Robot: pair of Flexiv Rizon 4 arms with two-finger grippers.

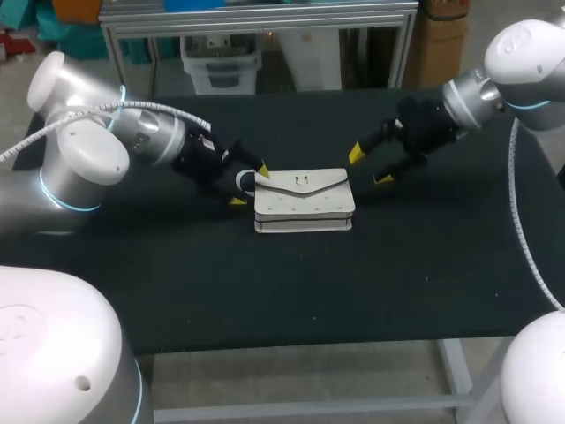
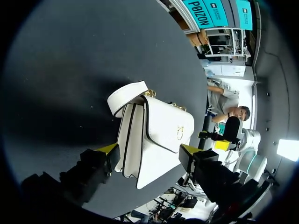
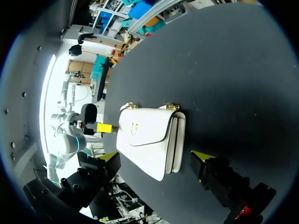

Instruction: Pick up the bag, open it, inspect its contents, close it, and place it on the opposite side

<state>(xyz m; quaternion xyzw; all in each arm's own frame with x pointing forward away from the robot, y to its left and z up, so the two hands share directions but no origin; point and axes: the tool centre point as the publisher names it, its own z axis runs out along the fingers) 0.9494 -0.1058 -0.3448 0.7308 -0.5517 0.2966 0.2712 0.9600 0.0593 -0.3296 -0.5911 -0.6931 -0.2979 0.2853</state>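
Left pincer [image 2: 148,150] flanks the bag [image 2: 161,133] — overhead, one fingertip [image 1: 237,201] stands clear.

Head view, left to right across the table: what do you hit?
left hand → white handbag → right hand
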